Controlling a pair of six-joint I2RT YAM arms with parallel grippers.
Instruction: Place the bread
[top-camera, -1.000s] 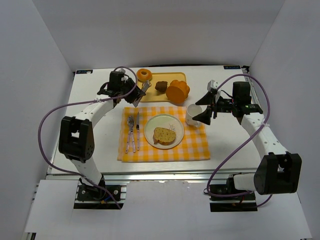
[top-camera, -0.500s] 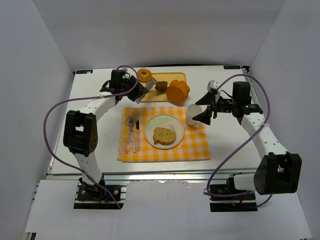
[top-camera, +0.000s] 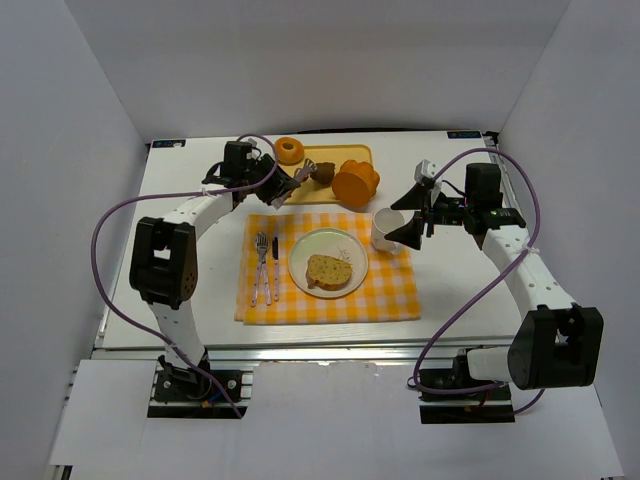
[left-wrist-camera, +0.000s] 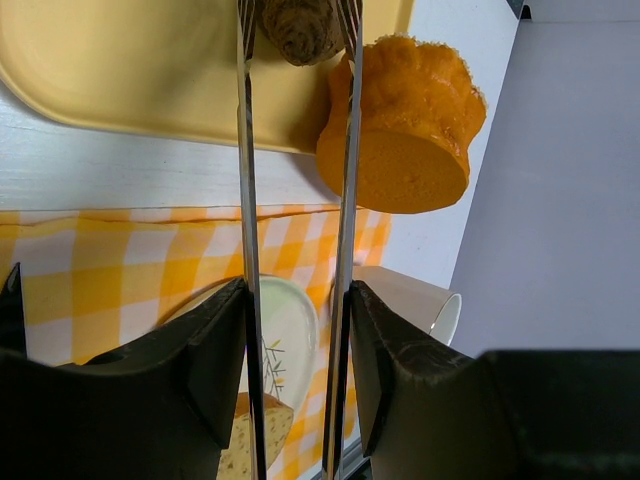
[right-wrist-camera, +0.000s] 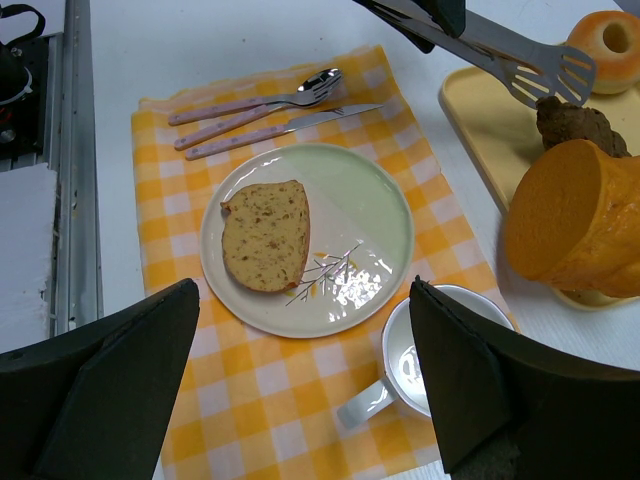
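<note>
A brown lump of bread lies on the yellow tray at the back. My left gripper is shut on metal tongs, whose tips reach that lump. In the left wrist view the lump shows between the two tong arms, still resting on the tray; the tips are cut off. A speckled bread slice sits on the pale plate. My right gripper hangs open beside the white cup, holding nothing.
An orange loaf and a ring doughnut share the tray. A fork, spoon and knife lie left of the plate on the yellow checked cloth. White walls enclose the table.
My left gripper has swung right with the tongs, from beside the doughnut to the brown lump, and the tong arms have spread a little. The right arm has not moved.
</note>
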